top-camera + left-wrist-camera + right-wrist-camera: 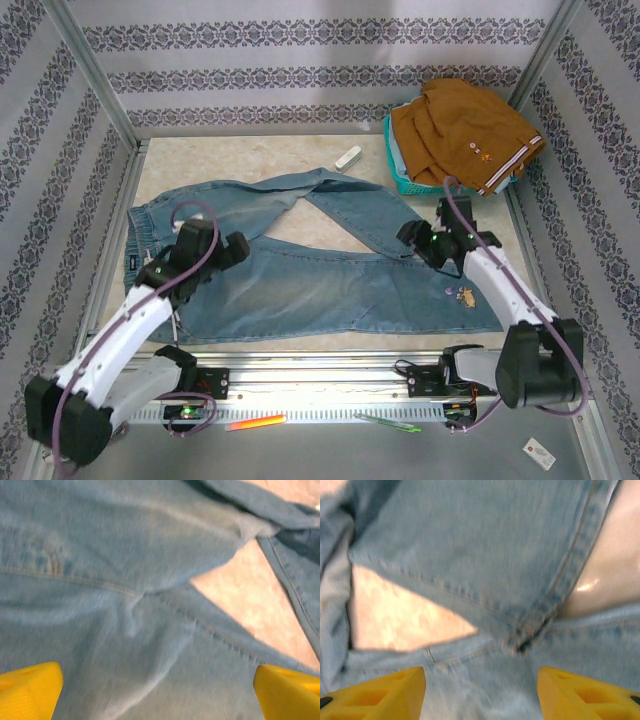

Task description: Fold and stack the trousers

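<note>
Left claw [237,247] spread wide, right claw [409,236] part open, both empty, above trousers [330,285].

The long-legged denim trousers [320,275] are faded light blue, paler along the near leg, with tan stitching on the seams and a small brown-and-yellow motif [462,293] near one hem. The crumpled cotton garment [460,125] is orange-brown, its band striped white and dark red, and it fills a teal plastic mesh basket [398,172]. The smooth tabletop [250,160] is cream with faint marbling. The fabric walls [320,60] are white with bands of dark grey floral print. The left gripper [157,700] and right gripper [480,697] have bright yellow fingertips [30,687]. A thin orange pen [255,423] and a thin green pen [390,424] lie on the grey near rail [320,412].
</note>
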Robot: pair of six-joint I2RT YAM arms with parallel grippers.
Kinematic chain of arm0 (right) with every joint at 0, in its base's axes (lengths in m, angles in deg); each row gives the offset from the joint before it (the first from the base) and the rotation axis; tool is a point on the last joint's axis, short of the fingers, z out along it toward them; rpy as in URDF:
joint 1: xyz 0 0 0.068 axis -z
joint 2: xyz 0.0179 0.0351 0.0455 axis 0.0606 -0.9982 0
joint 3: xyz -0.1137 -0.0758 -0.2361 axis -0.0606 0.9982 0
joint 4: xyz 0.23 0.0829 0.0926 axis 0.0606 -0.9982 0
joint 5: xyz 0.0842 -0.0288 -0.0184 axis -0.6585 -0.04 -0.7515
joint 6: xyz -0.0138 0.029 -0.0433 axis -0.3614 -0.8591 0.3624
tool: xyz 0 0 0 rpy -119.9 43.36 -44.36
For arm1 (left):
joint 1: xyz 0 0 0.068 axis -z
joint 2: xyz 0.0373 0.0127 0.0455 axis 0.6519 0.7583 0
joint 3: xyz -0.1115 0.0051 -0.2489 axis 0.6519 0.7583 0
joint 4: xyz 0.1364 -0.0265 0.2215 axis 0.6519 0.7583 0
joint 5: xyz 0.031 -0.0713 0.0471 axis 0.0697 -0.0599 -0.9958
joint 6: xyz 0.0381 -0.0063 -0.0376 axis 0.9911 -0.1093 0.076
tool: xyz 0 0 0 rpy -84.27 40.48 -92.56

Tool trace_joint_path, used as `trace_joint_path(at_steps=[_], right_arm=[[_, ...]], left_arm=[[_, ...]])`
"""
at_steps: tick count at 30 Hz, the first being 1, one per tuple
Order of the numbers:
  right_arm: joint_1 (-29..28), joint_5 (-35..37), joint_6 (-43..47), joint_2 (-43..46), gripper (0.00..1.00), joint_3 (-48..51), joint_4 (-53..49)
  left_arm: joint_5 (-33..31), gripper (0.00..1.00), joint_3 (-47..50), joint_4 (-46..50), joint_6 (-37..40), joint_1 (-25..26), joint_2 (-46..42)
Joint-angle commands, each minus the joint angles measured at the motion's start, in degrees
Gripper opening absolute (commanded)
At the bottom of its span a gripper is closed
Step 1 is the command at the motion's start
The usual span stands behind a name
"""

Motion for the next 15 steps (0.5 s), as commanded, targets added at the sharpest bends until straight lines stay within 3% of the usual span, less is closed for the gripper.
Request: trace_joint_path(at_steps=[1, 5, 12, 14, 15], right_arm=[[2.06, -4.34, -1.19, -7.97, 0.60, -1.71, 0.25], [1.80, -8.19, -4.15, -11.70, 0.59, -0.25, 3.13], [0.75, -8.46, -9.01, -13.77, 0.60, 2.72, 7.56], [0.48, -9.03, -9.65, -15.99, 0.56, 1.95, 8.72], [0.49, -9.72, -10.16, -17.29, 0.47, 1.57, 9.69]], left_arm=[[0.96, 0.98, -2.27, -3.15, 4.07, -2.54, 7.22], [3.31, 0.98, -4.74, -5.82, 3.04, -3.60, 13.27], [5.08, 0.98, -1.61, -11.06, 0.60, -3.63, 13.57], [5.11, 0.98, -0.85, -11.17, 0.49, -3.64, 13.23], [5.11, 0.98, -0.55, -11.09, 0.50, -3.66, 12.88]])
